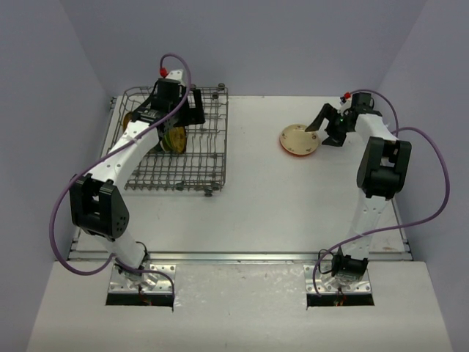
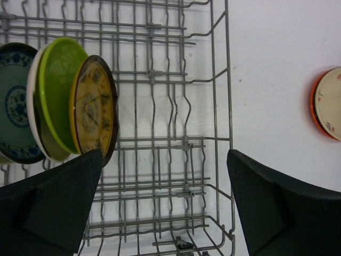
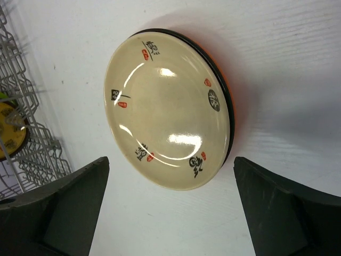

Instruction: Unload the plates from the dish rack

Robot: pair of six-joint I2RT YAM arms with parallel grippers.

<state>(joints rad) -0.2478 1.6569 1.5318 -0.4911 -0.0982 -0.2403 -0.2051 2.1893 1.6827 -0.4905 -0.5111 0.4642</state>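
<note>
The dish rack (image 1: 192,163) stands at the table's left. At least four plates stand on edge in it, seen in the left wrist view: a teal-patterned one (image 2: 13,101), a white one, a lime green one (image 2: 58,90) and a yellow-brown patterned one (image 2: 95,109). My left gripper (image 1: 173,117) hangs open and empty over the rack, its left finger (image 2: 53,208) just below the yellow-brown plate. A beige plate lies flat on an orange one on the table at the right. My right gripper (image 1: 327,130) is open and empty beside them, a little above; in its wrist view the plates lie beyond the fingertips.
The rack's right-hand half (image 2: 160,138) holds only upright tines. The orange plate shows at the right edge of the left wrist view (image 2: 326,104). The rack's corner (image 3: 26,133) shows at the left of the right wrist view. White tabletop (image 1: 293,205) lies between rack and arms.
</note>
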